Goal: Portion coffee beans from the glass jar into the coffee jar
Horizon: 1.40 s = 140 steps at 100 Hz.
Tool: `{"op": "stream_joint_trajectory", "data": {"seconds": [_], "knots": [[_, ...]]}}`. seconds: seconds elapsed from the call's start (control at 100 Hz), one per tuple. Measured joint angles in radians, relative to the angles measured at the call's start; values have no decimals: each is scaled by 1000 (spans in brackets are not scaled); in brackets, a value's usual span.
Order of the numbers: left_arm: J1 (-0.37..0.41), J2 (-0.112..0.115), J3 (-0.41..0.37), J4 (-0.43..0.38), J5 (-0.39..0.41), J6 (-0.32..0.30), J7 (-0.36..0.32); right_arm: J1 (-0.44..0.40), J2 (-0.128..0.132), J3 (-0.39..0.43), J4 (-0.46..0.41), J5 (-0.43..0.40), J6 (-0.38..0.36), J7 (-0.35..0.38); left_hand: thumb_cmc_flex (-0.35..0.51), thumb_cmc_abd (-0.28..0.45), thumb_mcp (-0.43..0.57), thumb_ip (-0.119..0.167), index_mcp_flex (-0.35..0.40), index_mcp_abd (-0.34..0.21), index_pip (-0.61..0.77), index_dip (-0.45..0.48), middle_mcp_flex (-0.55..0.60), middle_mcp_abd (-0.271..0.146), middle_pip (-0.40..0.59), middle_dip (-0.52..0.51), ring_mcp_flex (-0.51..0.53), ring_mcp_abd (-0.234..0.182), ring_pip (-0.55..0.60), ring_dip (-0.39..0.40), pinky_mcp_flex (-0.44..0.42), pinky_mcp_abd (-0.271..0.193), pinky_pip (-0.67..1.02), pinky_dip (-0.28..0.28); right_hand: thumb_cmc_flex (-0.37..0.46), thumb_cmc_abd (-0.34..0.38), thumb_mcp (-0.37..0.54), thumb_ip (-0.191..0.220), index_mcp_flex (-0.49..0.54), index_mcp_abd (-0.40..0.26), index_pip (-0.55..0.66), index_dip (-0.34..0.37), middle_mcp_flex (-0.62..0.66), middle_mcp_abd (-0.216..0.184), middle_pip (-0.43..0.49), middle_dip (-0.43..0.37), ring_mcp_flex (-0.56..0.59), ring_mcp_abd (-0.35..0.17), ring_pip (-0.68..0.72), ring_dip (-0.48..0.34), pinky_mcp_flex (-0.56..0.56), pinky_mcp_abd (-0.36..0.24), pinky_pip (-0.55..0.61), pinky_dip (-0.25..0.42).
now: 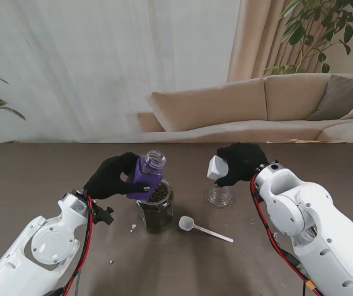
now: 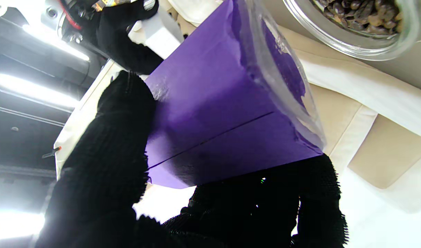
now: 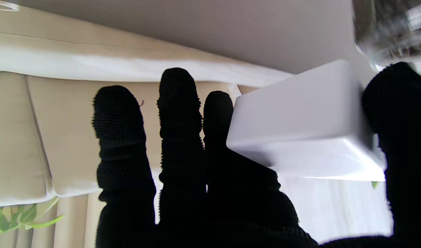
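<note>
Black-gloved fingers (image 2: 107,162) of the left hand (image 1: 111,176) wrapped around a purple-labelled glass bottle, the coffee jar (image 1: 145,176); held clear of the table (image 1: 40,172), tilted, its open clear neck pointing up and away from me; in the left wrist view the purple label (image 2: 210,113) fills most of the picture, fingers on both sides of it. Landmark: the glass jar (image 1: 156,209) of coffee beans (image 1: 159,193), standing upright and open on the table; coffee jar sits directly over its rim on the side toward the left hand, whether touching the rim cannot be told; beans visible at the jar mouth (image 2: 362,20) in the left wrist view. Right hand (image 1: 241,161) to the right of the glass jar and well apart from it, thumb and fingers closed on a white block-shaped lid (image 1: 216,168); three fingertips (image 3: 179,100) extended beside the lid (image 3: 300,134) in the right wrist view. A small clear glass piece (image 1: 219,196) stands on the table directly under that hand; what it is cannot be made out. White scoop (image 1: 194,226) lies flat just right of the glass jar, bowl end nearest it, handle pointing away to the right; a few small pale specks (image 1: 133,228) on the table just left of the jar.
</note>
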Motion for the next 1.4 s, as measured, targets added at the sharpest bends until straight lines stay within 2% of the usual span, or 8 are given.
{"op": "stream_joint_trajectory", "data": {"seconds": [0.07, 0.19, 0.3, 0.6, 1.07, 1.23, 1.4], "knots": [[6, 0, -5, -4, 1, 0, 1, -12, 4, 12, 28, -45, -22, -3, 0, 0, 0, 0, 0, 0, 0, 0, 0, 0, 0, 0, 0, 0, 0, 0, 0, 0, 0, 0, 0, 0, 0, 0, 0, 0, 0, 0, 0, 0, 0, 0, 0, -6, 0, 0, 0, 0, 0, 0], [13, -1, -9, -7, 1, 0, 5, -27, 12, 20, 81, -54, -30, -23, 0, 0, 0, 0, 0, 0, 0, 0, 0, 0, 0, 0, 0, 0, 0, 0, 0, 0, 0, 0, 0, 0, 0, 0, 0, 0, 0, 0, 0, 0, 0, 1, 0, -6, 0, 0, 0, 0, 10, 0], [18, -1, -12, -11, 3, 0, 6, -32, 17, 19, 139, -101, -40, -51, 0, 0, 0, 0, 0, 0, 0, 0, 0, 0, 0, 0, 0, 0, 0, 0, 0, 0, 0, 0, 0, 0, 0, 0, 0, 0, 0, 0, 0, 0, 0, 1, 0, -7, 0, 0, 0, 0, 10, 0], [29, -1, -20, -22, 13, 4, 7, -8, 31, -22, 288, -131, -41, -78, 0, 0, 0, 0, 0, 0, 0, 0, 0, 0, 0, 0, 0, 0, 0, 0, 0, 0, 0, 0, 0, 0, 0, 0, 0, 0, 0, 0, -1, 0, 1, 3, 0, -14, -3, 0, 0, -11, 11, -17], [34, 0, -21, -27, 15, 11, 7, 39, 46, -89, 411, -130, -38, -87, 0, 0, 0, 0, 0, 0, 0, 0, 0, 0, 0, 0, 0, 0, 0, 0, 0, 0, 0, 0, 0, 0, 4, 0, -3, 0, 0, -24, -30, -6, 15, 13, -2, -20, -8, 0, 0, -14, 11, -18], [35, -1, -21, -27, 15, 12, 9, 72, 48, -129, 453, -125, -34, -82, 0, 0, 0, 0, 0, 0, 0, 0, 0, 0, 0, 0, 0, 0, 0, 0, 0, 0, 0, 0, 3, 0, 23, -1, -32, -13, 1, -84, -64, -10, 15, 13, -5, -20, -17, 0, -4, -25, 11, -19], [39, -1, -27, -28, 15, 12, 9, 101, 50, -164, 491, -110, -27, -79, 0, 0, 0, 0, 0, 0, 0, 0, 0, 0, 0, 0, 0, 0, 0, 0, 0, 0, 0, 0, 10, 0, 24, -1, -54, -31, 1, -107, -92, -16, 18, 11, -55, -23, -29, -1, -16, -25, 11, -21]]}}
